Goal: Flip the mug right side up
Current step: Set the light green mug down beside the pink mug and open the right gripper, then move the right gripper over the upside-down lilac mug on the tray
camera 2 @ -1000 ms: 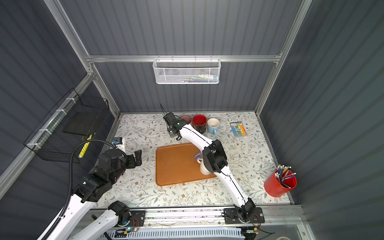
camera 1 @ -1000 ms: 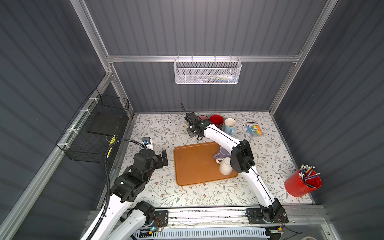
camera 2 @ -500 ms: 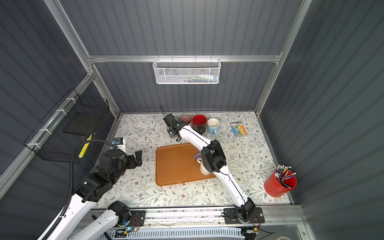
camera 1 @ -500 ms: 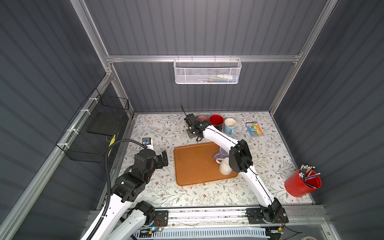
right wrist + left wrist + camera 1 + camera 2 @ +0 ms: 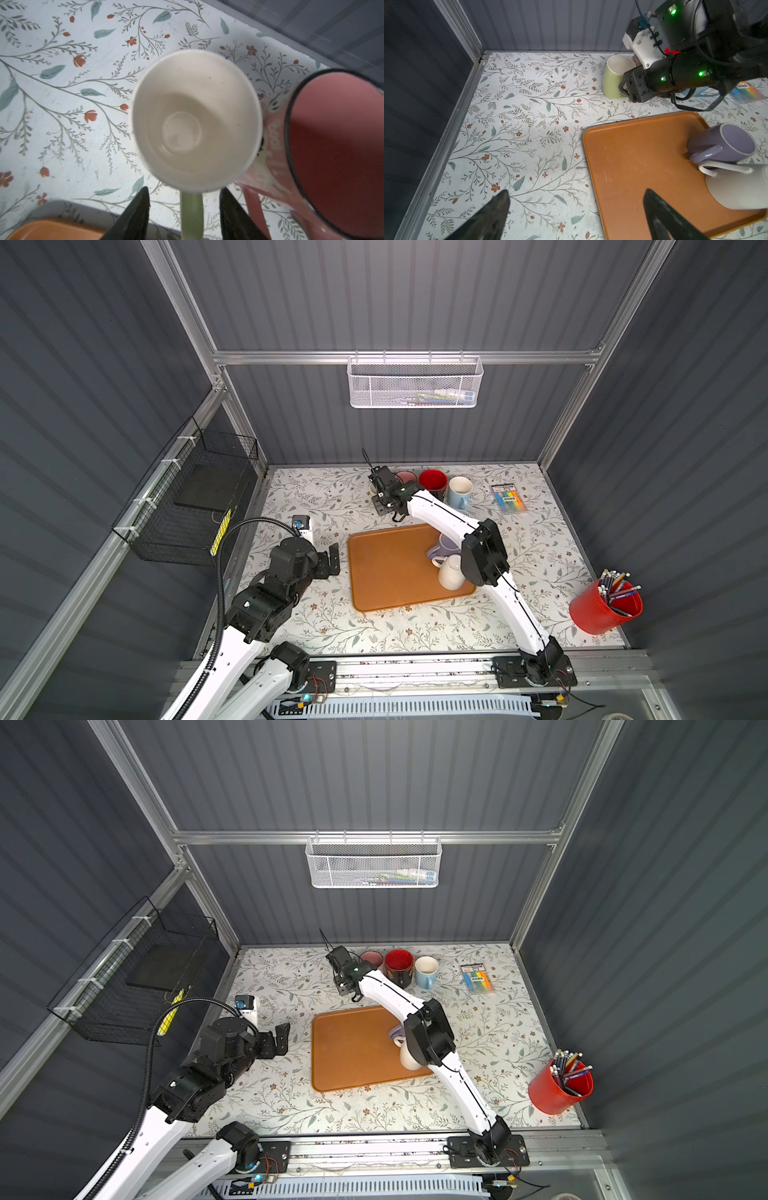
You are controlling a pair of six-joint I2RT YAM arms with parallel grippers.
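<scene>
I see green mug (image 5: 195, 120) upright on table (image 5: 62, 128), touching pink mug (image 5: 332, 145), right gripper (image 5: 185, 192) jaws parted either side of handle (image 5: 191, 214), left gripper (image 5: 576, 194) jaws spread wide.

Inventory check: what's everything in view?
tray: 1, orange, centre
purple mug: 1, purple, on tray
white mug: 1, white, on tray
green mug: 1, green, upright, back
pink mug: 1, pink, back
red mug: 1, red, back
blue mug: 1, blue, back
highlighter pack: 1, multicolour, back right
pencil cup: 1, red, front right
mesh basket: 1, white, back wall
wire basket: 1, black, left wall
left tool: 1, black, open, left of tray
right tool: 1, black, open, astride green mug's handle
</scene>
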